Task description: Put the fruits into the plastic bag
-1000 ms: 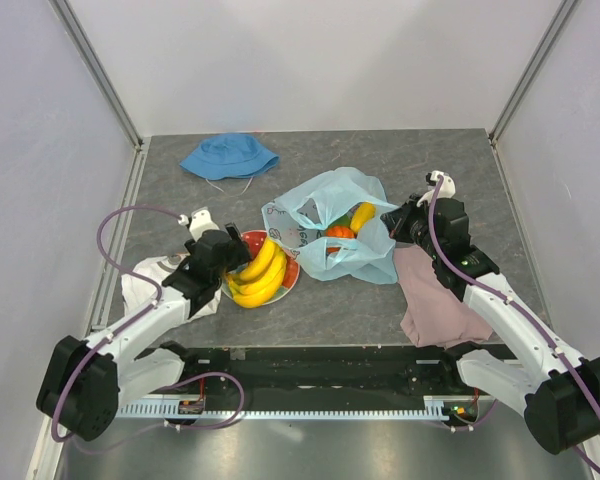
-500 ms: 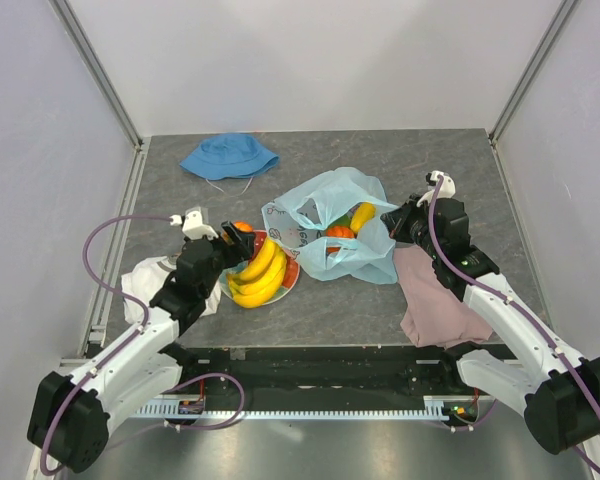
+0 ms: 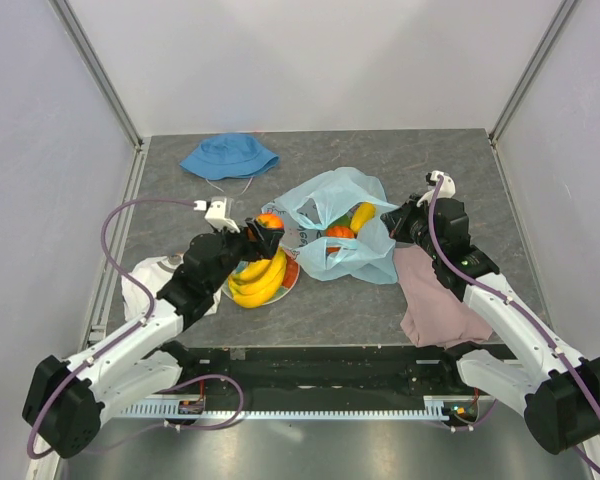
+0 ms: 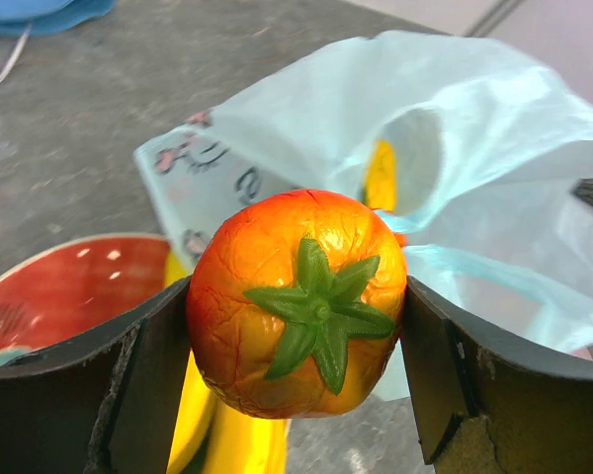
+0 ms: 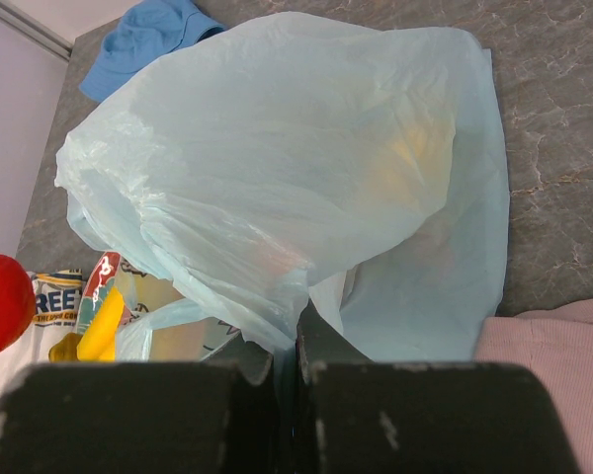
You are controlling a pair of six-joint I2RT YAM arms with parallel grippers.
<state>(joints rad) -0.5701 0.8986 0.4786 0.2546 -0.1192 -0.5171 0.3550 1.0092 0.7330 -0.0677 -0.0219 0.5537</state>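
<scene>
Near the plastic bag (image 3: pixel 342 186), the left jaws grip an orange-red fruit (image 4: pixel 262 262).

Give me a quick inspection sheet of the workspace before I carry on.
Surface: grey stone-patterned table.
Job's things: plastic bag open, yellow fruit and red fruit inside; bananas on plate.
Clutter: blue hat, pink cloth, white cloth.
Hands: left hand grips orange fruit; right hand shut on the bag's edge.
Cables: purple cable along each arm.
Surroundings: white walls, metal corner posts.
</scene>
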